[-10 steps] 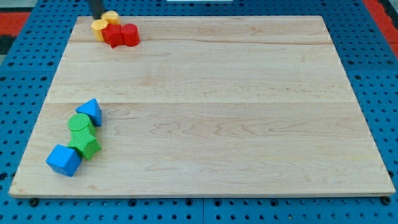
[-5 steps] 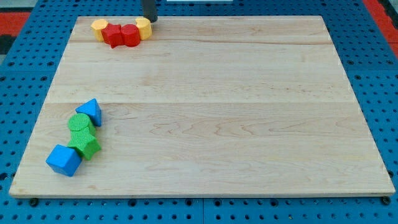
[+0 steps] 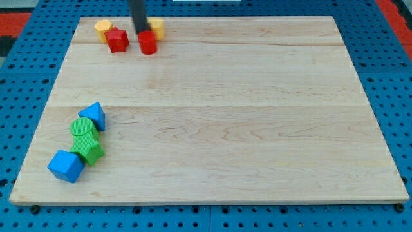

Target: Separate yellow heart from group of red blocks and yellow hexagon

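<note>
- camera view: a pale wooden worktop (image 3: 219, 116) lies on a blue pegboard (image 3: 26, 96) that shows around its edges.
- the arm carries no claw, so no open or closed state applies; it ends in a dark rod that comes down from the view's top edge.
- my tip (image 3: 140, 31) stands near the worktop's top left corner, between the two red blocks and just to the view's left of the yellow heart.
- the yellow heart (image 3: 155, 26) sits at the view's right end of the top group, partly hidden behind the rod, so its shape is hard to make out.
- a red block (image 3: 148, 43), roughly cylindrical, stands just below the heart and looks to be touching it or very nearly so; my tip is just above its left side.
- a second red block (image 3: 117, 40), star-like in outline, sits to the view's left of my tip, with a clear gap of bare wood between it and the other red block.
- the yellow hexagon (image 3: 103, 28) sits at the far left of the group, touching the upper left of the star-like red block.
- well apart, near the worktop's lower left, a second cluster runs in a slanted line: a blue triangle block (image 3: 93, 115) at its top, a green round block (image 3: 82, 127) below it, a green block (image 3: 89, 149) of unclear shape next, and a blue block (image 3: 65, 165) at the bottom left.
- these four touch one another or sit just beside each other.
</note>
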`<state>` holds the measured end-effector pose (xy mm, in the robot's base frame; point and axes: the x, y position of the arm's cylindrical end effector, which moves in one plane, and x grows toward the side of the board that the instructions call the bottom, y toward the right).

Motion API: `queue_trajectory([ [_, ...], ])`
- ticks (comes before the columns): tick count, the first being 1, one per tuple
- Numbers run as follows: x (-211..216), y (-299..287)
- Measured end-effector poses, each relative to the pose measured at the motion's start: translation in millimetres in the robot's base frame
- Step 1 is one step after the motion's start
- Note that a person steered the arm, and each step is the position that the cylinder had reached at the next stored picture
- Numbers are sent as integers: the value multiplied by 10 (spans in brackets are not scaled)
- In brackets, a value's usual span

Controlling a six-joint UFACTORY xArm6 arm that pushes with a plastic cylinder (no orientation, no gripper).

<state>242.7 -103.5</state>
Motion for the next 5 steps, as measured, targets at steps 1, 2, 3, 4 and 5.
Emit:
queue_trajectory([
  [1, -32, 425],
  [2, -87, -118],
  [3, -261, -344],
  [4, -212, 677],
  [5, -189, 1043],
])
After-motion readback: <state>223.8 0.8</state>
